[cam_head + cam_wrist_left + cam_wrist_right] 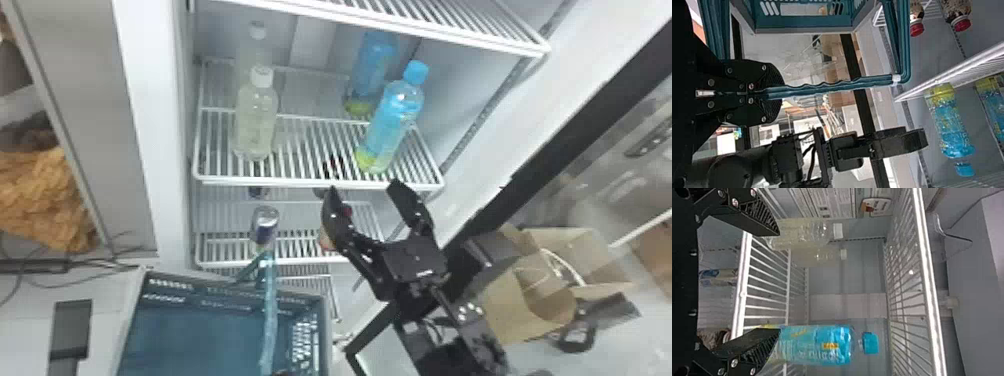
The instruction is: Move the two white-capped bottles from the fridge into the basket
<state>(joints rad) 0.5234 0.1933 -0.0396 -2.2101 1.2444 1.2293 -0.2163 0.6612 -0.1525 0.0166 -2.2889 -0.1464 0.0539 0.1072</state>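
The nearer right gripper (363, 186) is spread and empty. To its left, both white-capped bottles (256, 120) stand upright on the fridge shelf (290, 184). The left gripper (774, 93) clamps the basket handle (828, 88)

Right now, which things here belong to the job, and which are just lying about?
For the job:
- front white-capped bottle
- rear white-capped bottle
- basket, its handle in the left gripper
- right gripper, fingers open

Just lying about:
- front blue bottle
- rear blue bottle
- can
- red-capped bottles
- cardboard box
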